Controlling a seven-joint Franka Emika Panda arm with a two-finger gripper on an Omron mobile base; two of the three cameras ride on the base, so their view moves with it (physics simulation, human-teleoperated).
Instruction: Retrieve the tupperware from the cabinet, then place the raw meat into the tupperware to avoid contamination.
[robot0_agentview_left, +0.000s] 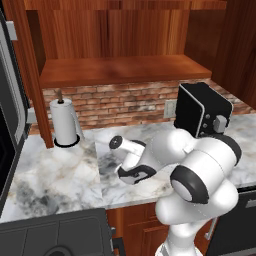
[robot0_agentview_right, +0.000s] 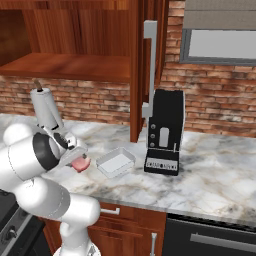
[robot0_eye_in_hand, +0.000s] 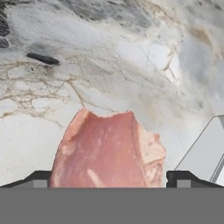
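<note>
- My gripper (robot0_eye_in_hand: 108, 179) points down at the marble counter (robot0_eye_in_hand: 131, 65), jaws spread wide; its two dark fingertips (robot0_eye_in_hand: 38, 178) stand on either side of the raw meat (robot0_eye_in_hand: 109, 151), one at each edge of the slab.
- I cannot tell from the hand view whether the tips touch the meat or only flank it; the meat fills the gap between them.
- The meat is a flat pink-red slab lying on the counter, paler and more mottled along one side.
- In the right base view the meat (robot0_agentview_right: 80, 163) peeks out just under my wrist, near the front part of the counter (robot0_agentview_right: 210, 170).
- The tupperware (robot0_agentview_right: 115, 163) sits on the counter just beside the meat, toward the coffee machine (robot0_agentview_right: 164, 131); it is open at the top and nothing lies in it that I can see.
- In the hand view a pale corner of the tupperware (robot0_eye_in_hand: 208, 151) shows at the edge of the frame, close to the meat but apart from it.
- The cabinet (robot0_agentview_right: 80, 35) hangs above the counter with its door (robot0_agentview_right: 145, 65) swung open, its silver bar handle (robot0_agentview_right: 149, 70) standing upright; the shelf inside is bare wood.
- A paper-towel roll (robot0_agentview_left: 65, 122) stands upright at the back of the counter, against the brick wall (robot0_agentview_left: 115, 102).
- In the left base view my arm (robot0_agentview_left: 200, 175) bends over the counter and hides the meat and the container.
</note>
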